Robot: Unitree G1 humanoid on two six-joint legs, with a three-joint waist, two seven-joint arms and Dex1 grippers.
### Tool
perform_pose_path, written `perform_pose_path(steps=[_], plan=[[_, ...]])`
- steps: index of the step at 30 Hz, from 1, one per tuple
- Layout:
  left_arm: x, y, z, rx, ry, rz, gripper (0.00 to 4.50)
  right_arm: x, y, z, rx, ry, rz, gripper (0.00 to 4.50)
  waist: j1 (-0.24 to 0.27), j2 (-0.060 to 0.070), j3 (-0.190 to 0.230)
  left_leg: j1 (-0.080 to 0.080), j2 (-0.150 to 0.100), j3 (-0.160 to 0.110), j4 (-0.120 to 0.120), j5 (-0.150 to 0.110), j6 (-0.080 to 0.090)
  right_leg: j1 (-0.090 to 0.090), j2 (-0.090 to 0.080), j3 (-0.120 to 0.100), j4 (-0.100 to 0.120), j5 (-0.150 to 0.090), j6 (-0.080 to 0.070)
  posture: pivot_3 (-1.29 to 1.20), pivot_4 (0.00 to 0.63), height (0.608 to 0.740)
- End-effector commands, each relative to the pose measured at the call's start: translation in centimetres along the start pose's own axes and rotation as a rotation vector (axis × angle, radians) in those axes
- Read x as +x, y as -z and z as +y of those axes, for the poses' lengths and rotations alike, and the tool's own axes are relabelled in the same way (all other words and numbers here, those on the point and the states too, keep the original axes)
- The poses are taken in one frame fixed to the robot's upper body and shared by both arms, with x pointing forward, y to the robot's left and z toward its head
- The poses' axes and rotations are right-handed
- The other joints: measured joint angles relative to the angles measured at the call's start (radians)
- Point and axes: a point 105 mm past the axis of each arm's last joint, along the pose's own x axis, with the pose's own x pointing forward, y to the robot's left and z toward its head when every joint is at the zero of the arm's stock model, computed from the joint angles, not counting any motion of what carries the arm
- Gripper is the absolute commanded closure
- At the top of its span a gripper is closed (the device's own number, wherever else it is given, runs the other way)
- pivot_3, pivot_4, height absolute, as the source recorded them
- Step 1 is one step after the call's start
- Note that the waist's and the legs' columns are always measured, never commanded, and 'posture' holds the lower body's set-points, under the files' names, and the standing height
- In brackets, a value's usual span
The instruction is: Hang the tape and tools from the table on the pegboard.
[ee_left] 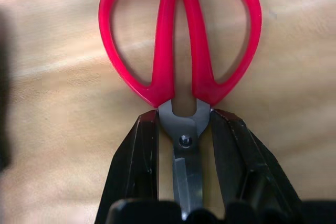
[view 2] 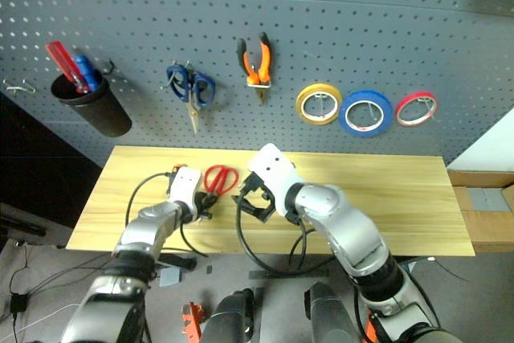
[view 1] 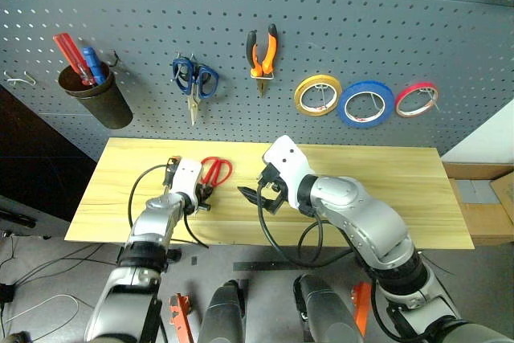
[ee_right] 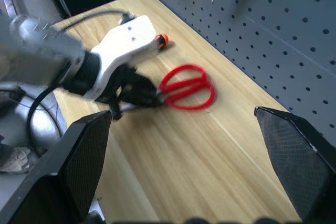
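The red-handled scissors [ee_left: 178, 35] lie flat on the table [view 1: 385, 190], left of its middle. My left gripper [ee_left: 185, 116] is shut on their neck, one black finger on each side of the pivot. The right wrist view shows the same grip [ee_right: 142, 95], with the screwdriver's orange end [ee_right: 161, 39] peeking out behind that hand. My right gripper [view 1: 261, 196] hovers open over the table's middle, with nothing between its fingers. On the pegboard [view 1: 361, 22] hang the blue tape [view 1: 365, 104] and the orange-and-black pliers [view 1: 263, 52].
A yellow roll [view 1: 317, 95] and a red roll [view 1: 417, 100] hang on either side of the blue tape. Blue-handled scissors [view 1: 193, 82] and a dark cup [view 1: 92, 94] with screwdrivers hang further left. A bare hook [view 1: 20, 79] sits at the far left.
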Motion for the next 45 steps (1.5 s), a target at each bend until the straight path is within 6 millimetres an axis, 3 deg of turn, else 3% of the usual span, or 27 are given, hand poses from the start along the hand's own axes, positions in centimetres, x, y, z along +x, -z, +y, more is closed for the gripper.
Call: perform_pose_path(steps=[1, 8, 17, 24, 28, 32, 37, 45], plan=[[-1.4, -0.8, 0.5, 0.01, -0.048, -0.081, 3.42, -1.3, -2.0, -0.3, -0.022, -0.008, -0.072, 0.0, 0.0, 0.0, 0.0, 0.0, 0.0, 0.0, 0.0, 0.0, 0.0, 0.0, 0.0, 0.0, 0.0, 0.0, 0.0, -0.08, 0.263, 0.74], [-5.0, -2.7, 0.9, 0.069, -0.102, -0.268, 3.42, -3.5, -2.9, -1.9, -0.049, 0.007, -0.09, 0.0, 0.0, 0.0, 0.0, 0.0, 0.0, 0.0, 0.0, 0.0, 0.0, 0.0, 0.0, 0.0, -0.001, 0.0, 0.0, -0.08, 0.26, 0.74], [-11.6, -6.9, -1.6, 0.27, -0.098, -0.632, 3.42, -6.5, -4.0, -2.1, -0.15, -0.087, -0.14, 0.0, 0.001, 0.0, 0.0, 0.0, 0.001, 0.001, -0.003, 0.0, 0.0, 0.001, -0.001, 0.0, -0.006, 0.0, 0.0, -0.08, 0.251, 0.74], [-16.0, -11.3, -3.0, 0.404, -0.129, -0.871, 3.42, -6.9, -4.2, -2.6, -0.172, -0.112, -0.149, 0.0, 0.001, 0.0, 0.0, 0.0, 0.0, 0.001, -0.003, 0.0, 0.0, 0.001, 0.0, 0.001, -0.006, 0.0, 0.0, -0.06, 0.235, 0.74], [-17.7, -13.4, -2.7, 0.458, -0.188, -0.957, 3.42, -6.9, -4.2, -3.4, -0.179, -0.095, -0.145, 0.0, 0.002, 0.0, 0.0, 0.0, 0.0, 0.001, -0.003, 0.0, 0.0, 0.001, 0.0, 0.001, -0.006, 0.0, 0.0, -0.05, 0.224, 0.74], [-17.6, -14.3, -1.5, 0.408, -0.239, -0.967, 3.42, -6.5, -4.2, -4.0, -0.18, -0.08, -0.145, 0.0, 0.005, 0.0, 0.0, 0.0, 0.0, 0.001, -0.002, 0.0, 0.0, 0.001, 0.0, 0.0, -0.006, 0.0, 0.0, -0.04, 0.219, 0.74], [-15.7, -14.3, -0.1, 0.356, -0.23, -0.921, 3.42, -6.0, -4.6, -4.4, -0.193, -0.065, -0.156, 0.0, 0.007, 0.0, 0.0, 0.0, 0.0, 0.001, -0.002, 0.0, 0.0, 0.001, 0.001, 0.0, -0.006, 0.0, 0.0, -0.04, 0.221, 0.74], [-12.5, -15.0, 0.2, 0.391, -0.148, -0.877, 3.42, -5.7, -5.8, -4.5, -0.232, -0.057, -0.183, 0.0, 0.009, 0.0, 0.0, -0.001, 0.0, 0.001, -0.002, 0.0, 0.0, 0.001, 0.001, 0.0, -0.006, 0.0, 0.0, -0.07, 0.231, 0.74]])
